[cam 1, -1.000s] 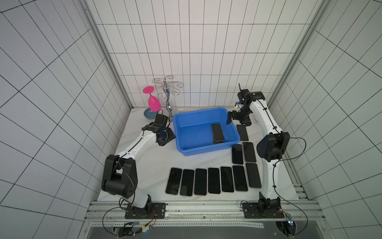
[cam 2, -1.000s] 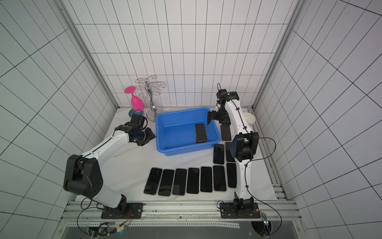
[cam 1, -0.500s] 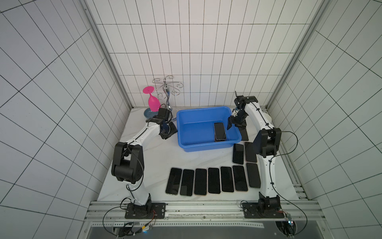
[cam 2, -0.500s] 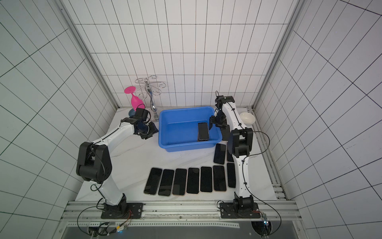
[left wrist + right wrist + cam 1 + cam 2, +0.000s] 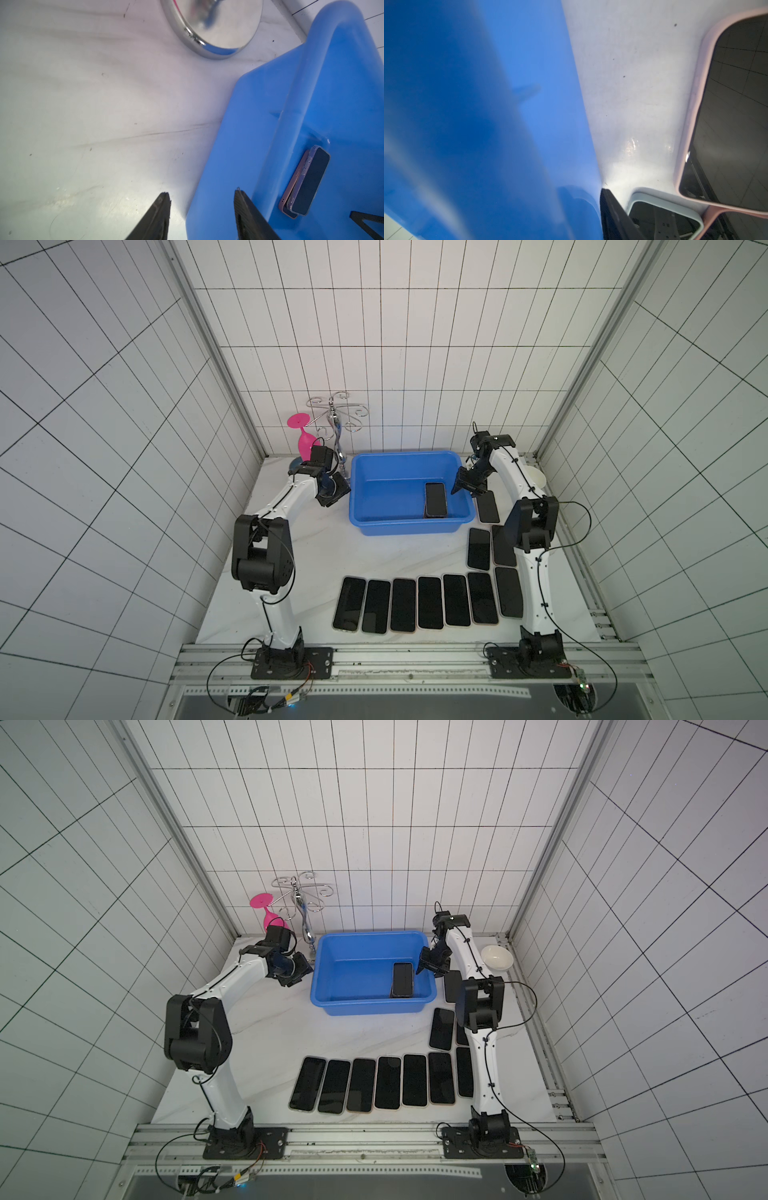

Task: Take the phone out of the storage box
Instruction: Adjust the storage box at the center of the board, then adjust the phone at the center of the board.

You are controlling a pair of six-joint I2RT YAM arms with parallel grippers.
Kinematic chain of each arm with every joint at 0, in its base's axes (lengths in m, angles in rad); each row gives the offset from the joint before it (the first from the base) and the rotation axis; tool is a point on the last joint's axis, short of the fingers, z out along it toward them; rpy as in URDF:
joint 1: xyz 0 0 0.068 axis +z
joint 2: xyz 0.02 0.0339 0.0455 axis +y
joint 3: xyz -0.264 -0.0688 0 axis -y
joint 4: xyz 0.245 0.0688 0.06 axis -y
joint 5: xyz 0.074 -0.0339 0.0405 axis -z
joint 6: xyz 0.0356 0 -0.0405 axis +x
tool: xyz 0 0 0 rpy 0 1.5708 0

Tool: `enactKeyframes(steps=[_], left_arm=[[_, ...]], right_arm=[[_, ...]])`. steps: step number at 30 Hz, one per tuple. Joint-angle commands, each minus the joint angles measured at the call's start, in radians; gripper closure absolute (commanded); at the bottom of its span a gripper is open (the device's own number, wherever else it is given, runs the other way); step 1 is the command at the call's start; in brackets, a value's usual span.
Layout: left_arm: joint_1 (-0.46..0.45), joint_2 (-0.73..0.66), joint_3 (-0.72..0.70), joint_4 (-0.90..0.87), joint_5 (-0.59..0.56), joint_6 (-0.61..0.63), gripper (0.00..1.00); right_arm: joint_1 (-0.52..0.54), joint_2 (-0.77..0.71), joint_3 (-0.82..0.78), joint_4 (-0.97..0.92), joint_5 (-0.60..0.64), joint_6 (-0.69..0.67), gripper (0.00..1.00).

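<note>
Right tool (image 5: 457, 488) nearer, beside phone (image 5: 435, 499)

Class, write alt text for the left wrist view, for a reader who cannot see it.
The left gripper is beside the blue box with two black fingers, one over the white table. Two stacked phones lie in the box; a shiny round metal base stands on the table.
</note>
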Motion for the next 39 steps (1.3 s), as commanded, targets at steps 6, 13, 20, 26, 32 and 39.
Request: enactKeyframes(steps=[6,13,20,26,32,39], left_arm=[[-0.028,-0.010,0.013,0.033,0.109,0.025,0.47],[-0.027,-0.223,-0.190,0.033,0.083,0.003,0.44],[-0.012,-0.303,-0.237,0.012,0.045,0.014,0.44],[-0.007,-0.382,-0.239,0.015,0.063,0.016,0.45],[-0.005,-0.448,-0.268,0.029,0.076,0.008,0.45],[0.000,-0.472,-0.293,0.031,0.081,0.004,0.45]], right_arm=[[-0.020,-0.046,0.011,0.069,-0.096,0.013,0.13],[-0.139,-0.412,-0.398,0.172,-0.026,-0.009,0.05],[-0.289,-0.546,-0.619,0.141,0.097,-0.015,0.46],[-0.365,-0.525,-0.789,0.196,0.220,0.013,1.00],[-0.385,-0.473,-0.835,0.217,0.270,0.008,1.00],[-0.399,-0.438,-0.908,0.256,0.356,-0.001,1.00]])
